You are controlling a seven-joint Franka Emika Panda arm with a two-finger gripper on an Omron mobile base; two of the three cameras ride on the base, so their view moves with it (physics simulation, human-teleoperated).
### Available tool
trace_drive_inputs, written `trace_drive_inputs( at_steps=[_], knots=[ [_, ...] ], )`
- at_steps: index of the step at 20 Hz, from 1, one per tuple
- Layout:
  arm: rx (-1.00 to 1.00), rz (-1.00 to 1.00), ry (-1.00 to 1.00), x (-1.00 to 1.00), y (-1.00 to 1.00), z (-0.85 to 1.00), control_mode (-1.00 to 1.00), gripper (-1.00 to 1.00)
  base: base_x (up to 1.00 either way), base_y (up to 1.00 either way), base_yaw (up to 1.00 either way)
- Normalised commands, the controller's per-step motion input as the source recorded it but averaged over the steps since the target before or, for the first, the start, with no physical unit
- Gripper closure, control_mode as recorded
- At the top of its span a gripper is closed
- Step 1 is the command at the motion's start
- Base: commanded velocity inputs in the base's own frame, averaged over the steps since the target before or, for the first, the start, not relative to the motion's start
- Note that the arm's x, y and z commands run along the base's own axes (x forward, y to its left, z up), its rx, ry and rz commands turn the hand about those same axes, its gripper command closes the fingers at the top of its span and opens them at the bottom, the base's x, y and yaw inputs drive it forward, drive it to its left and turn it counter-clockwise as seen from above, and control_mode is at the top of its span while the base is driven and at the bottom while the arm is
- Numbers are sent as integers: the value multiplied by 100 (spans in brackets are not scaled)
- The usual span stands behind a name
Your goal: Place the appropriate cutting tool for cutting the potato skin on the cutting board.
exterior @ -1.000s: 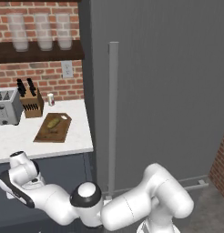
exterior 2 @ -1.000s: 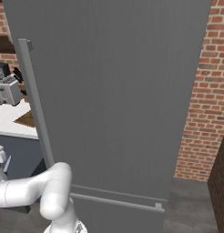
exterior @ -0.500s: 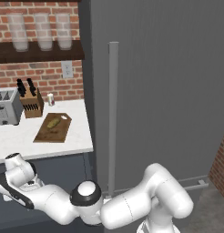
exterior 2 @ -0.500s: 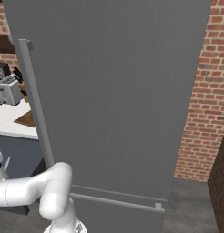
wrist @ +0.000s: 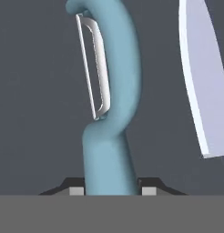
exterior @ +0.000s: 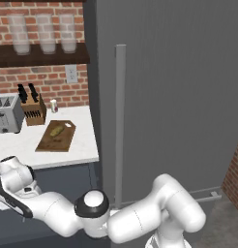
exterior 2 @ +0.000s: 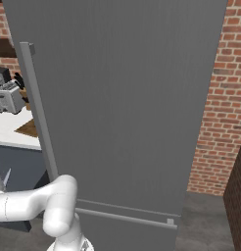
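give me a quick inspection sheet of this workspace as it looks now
surface: white counter left of the tall grey fridge.
job's things: potato lies on the cutting board; light-blue peeler stands between the end effector fingertips, not yet at the board.
clutter: knife block, toaster, small shaker, silver knife blade beside the peeler.
end effector: fingertips flank the peeler handle, appear shut on it.
cables: nothing seen.
surroundings: brick wall, wall outlet, shelf with three clear jars.

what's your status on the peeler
Hand astride peeler handle, grip unconfirmed. Knife blade beside it. Potato on cutting board.
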Motion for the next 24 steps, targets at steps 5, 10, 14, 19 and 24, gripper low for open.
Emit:
trace_drive_inputs(
  at_steps=[5, 10, 14, 19, 24],
  knots=[
    [0, 0, 0, -67, -11, 100, -100, 100, 0, 0, 0],
    [0, -2, 0, -34, -32, 99, -100, 100, 0, 0, 0],
    [0, -8, 0, 8, -55, 85, -100, 100, 0, 0, 0],
    [0, -2, -2, 18, -67, 64, -100, 100, 0, 0, 0],
    [0, 0, -5, 4, -79, 50, -100, 100, 0, 0, 0]
  ],
)
